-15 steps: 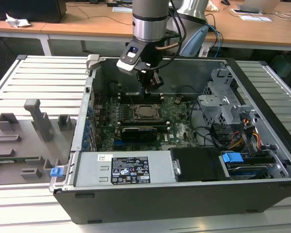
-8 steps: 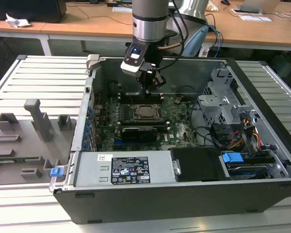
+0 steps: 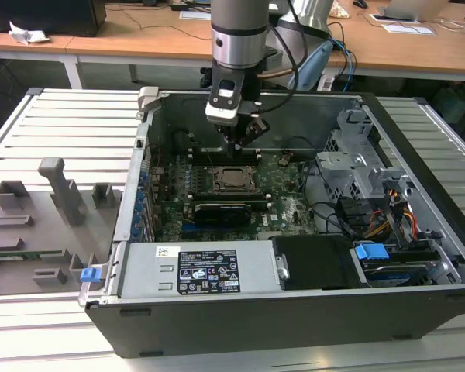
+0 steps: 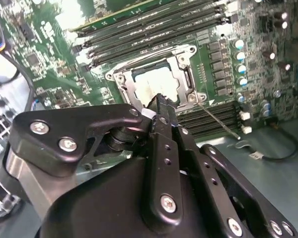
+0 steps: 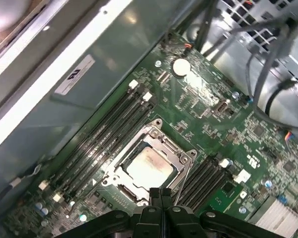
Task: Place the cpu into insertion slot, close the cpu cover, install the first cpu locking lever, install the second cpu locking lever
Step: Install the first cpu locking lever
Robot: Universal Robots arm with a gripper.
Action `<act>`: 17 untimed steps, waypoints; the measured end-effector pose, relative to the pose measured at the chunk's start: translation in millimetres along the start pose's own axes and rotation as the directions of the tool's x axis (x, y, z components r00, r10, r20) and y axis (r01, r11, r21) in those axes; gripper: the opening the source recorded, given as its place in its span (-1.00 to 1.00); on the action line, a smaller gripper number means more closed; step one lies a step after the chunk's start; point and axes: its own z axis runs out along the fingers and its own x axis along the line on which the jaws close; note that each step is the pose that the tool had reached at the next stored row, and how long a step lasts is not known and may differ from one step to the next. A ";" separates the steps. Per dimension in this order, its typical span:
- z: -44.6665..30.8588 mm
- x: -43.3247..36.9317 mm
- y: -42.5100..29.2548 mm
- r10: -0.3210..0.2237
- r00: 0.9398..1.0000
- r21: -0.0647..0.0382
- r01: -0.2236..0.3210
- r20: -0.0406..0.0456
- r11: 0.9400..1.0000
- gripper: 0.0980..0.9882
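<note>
The cpu (image 5: 148,166) is seated flat in the insertion slot (image 5: 118,181), on the green mobo inside the open PC case (image 3: 240,318). The cpu cover (image 5: 181,156) is seen folded down over it, w/ its window framing the metal top. In the second wrist view, 1 thin locking lever (image 4: 218,120) is seen slanting away from a socket corner, across a bank of RAM slots (image 4: 201,123); it is judged unlatched.

The gripper (image 5: 161,193) is poised just above the socket's edge, fingers pressed together w/ nothing made out btwn them. In the exterior view the cpu is found at approx. 6 o'clock from the fingertips, very near. Being square, it offers no long axis, so the lever rod's line is what counts. Only 1 arm is fitted, so nearness is not in question.

Labels: a black sticker (image 3: 208,271) is seen on the PSU, approx. 6 o'clock of the socket. Another sticker (image 5: 74,74) is seen on the case wall. Their print is left unread.
</note>
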 end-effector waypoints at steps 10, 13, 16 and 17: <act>1.3 -3.6 4.1 -0.169 0.985 -0.006 0.169 -0.018 0.986 -0.98; 1.3 -3.9 4.3 -0.174 0.985 -0.004 0.174 -0.023 0.985 -0.98; 1.5 -3.9 4.4 -0.213 0.977 -0.006 0.213 -0.024 0.977 -0.98; 1.6 -3.9 4.4 -0.245 0.969 -0.008 0.245 -0.024 0.969 -0.98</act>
